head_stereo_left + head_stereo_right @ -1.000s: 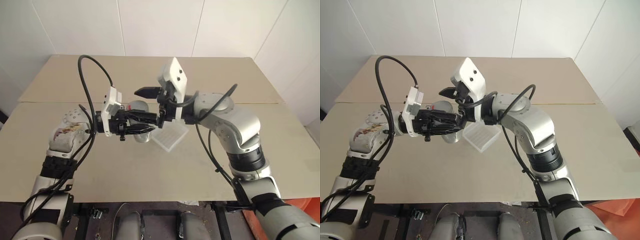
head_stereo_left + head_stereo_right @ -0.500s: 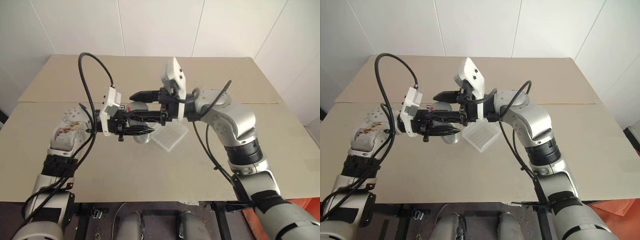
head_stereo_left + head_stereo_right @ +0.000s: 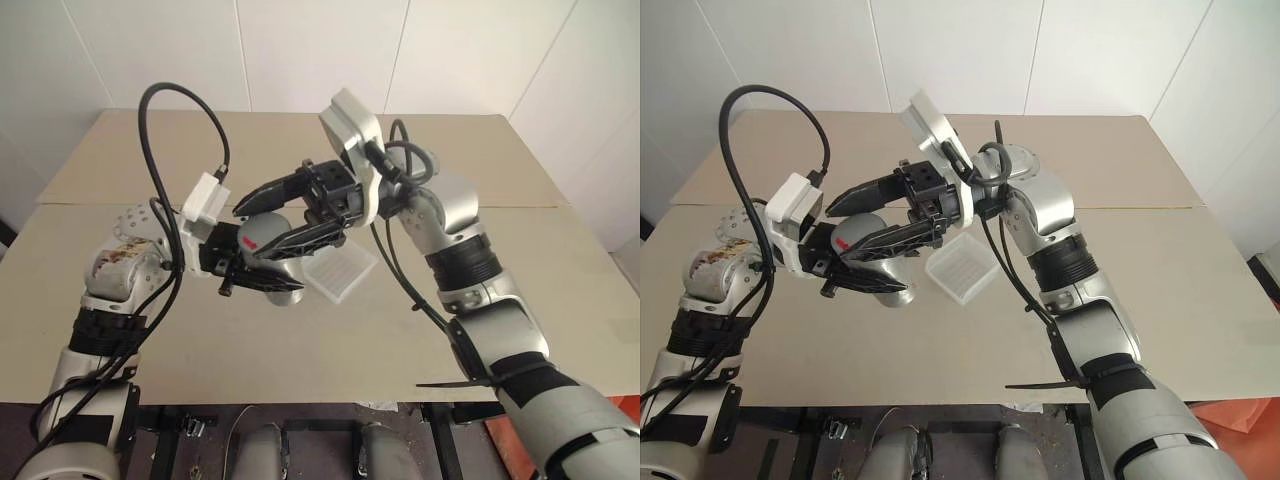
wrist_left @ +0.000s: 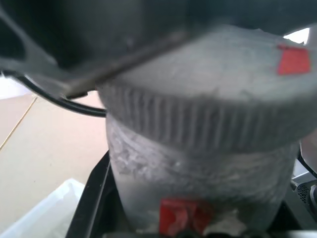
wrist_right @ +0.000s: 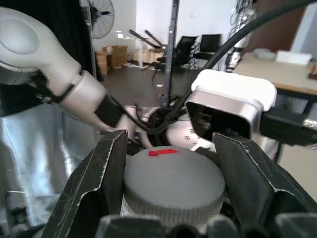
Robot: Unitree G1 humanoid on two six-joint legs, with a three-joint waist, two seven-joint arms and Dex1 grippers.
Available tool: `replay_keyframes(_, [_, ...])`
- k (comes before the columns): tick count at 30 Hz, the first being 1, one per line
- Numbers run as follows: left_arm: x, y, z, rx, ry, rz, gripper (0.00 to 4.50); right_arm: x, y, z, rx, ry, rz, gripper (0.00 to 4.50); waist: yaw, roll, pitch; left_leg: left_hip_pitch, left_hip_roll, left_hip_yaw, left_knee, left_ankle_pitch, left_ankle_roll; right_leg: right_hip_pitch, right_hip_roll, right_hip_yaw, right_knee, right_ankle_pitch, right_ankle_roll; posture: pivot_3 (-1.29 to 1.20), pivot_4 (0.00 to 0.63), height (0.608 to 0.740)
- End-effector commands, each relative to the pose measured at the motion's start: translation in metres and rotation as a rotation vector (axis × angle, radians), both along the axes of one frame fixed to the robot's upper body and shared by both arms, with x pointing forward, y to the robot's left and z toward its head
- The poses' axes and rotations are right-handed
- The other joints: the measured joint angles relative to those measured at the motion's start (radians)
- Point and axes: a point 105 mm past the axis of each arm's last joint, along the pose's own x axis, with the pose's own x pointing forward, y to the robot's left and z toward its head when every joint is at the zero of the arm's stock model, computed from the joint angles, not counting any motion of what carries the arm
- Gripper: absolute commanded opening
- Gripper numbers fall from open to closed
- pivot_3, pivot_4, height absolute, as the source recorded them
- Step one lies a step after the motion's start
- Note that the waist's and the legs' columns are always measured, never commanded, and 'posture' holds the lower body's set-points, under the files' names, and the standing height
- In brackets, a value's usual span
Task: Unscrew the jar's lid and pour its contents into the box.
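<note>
Both right fingers (image 5: 106,173) straddle the lid (image 5: 173,181), gaps visible in the wrist view; left fingers (image 3: 275,283) clamp the jar (image 4: 198,193)

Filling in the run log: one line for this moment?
left gripper: shut on jar | right gripper: open around lid | box: on table

My head cameras are looking forward and down over the table (image 3: 300,340). My wrist cameras are sitting very close, sharing the lid (image 5: 173,186); the left one is also catching the jar (image 4: 198,193).
</note>
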Motion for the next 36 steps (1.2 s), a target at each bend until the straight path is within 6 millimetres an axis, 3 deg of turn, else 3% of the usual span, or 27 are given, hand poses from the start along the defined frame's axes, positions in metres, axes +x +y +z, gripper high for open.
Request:
replay_keyframes(1, [-0.002,0.005,0.015,-0.015,-0.082,0.002,1.93,0.021,-0.02,0.005,0.044,0.012,-0.193,4.33,0.001,0.0,0.0,0.0,0.0,0.0,0.0,0.0,0.0,0.0,0.0,0.0,0.0,0.0,0.0,0.0,0.15,0.74])
replay_keyframes(4, [0.01,0.013,0.009,-0.013,-0.053,0.101,1.93,0.027,-0.035,0.006,0.086,-0.023,-0.359,4.46,0.004,0.0,0.0,-0.001,0.0,0.0,0.0,0.0,0.0,0.0,0.0,0.0,0.0,0.0,0.0,0.0,0.15,0.74])
replay_keyframes(8, [0.027,0.018,-0.002,0.018,-0.019,0.222,1.93,0.01,-0.041,0.011,0.133,-0.03,-0.485,4.46,0.005,0.0,0.0,-0.001,0.0,0.001,0.0,0.0,0.0,-0.002,-0.001,0.0,0.0,0.0,0.0,0.0,0.15,0.74])
replay_keyframes(13, [0.033,0.01,-0.003,0.016,-0.018,0.23,1.93,-0.006,-0.016,0.001,0.103,-0.061,-0.56,4.46,-0.01,0.0,0.0,-0.001,0.001,0.001,-0.001,0.0,-0.001,-0.003,0.0,0.001,0.002,0.0,0.0,0.0,0.15,0.74])
replay_keyframes(22, [0.032,0.007,-0.001,0.036,-0.035,0.195,1.93,0.019,0.009,-0.008,0.056,-0.041,-0.698,4.46,-0.001,0.0,0.0,-0.002,0.0,0.001,0.0,0.0,-0.001,-0.003,0.0,0.001,0.001,0.0,0.0,0.0,0.15,0.74])
replay_keyframes(29, [0.026,0.019,0.0,0.045,-0.041,0.203,1.93,0.032,-0.02,-0.004,0.071,-0.012,-0.749,4.46,-0.001,0.0,0.0,-0.002,0.0,0.0,0.0,0.0,0.0,-0.003,0.0,0.001,0.001,0.0,0.0,0.0,0.15,0.74])
replay_keyframes(33, [0.019,0.031,-0.001,0.067,-0.04,0.207,1.93,0.041,-0.052,0.002,0.093,0.003,-0.798,4.46,-0.003,0.0,0.001,-0.002,0.0,0.0,0.0,0.0,0.0,-0.003,0.0,0.001,0.0,0.0,0.0,0.0,0.15,0.74])
replay_keyframes(36, [0.017,0.037,-0.003,0.082,-0.038,0.22,1.93,0.042,-0.065,0.005,0.1,0.008,-0.805,4.46,0.005,0.0,0.001,-0.002,0.0,0.001,0.0,0.0,0.0,-0.003,0.0,0.001,0.0,0.0,0.0,0.0,0.15,0.74])
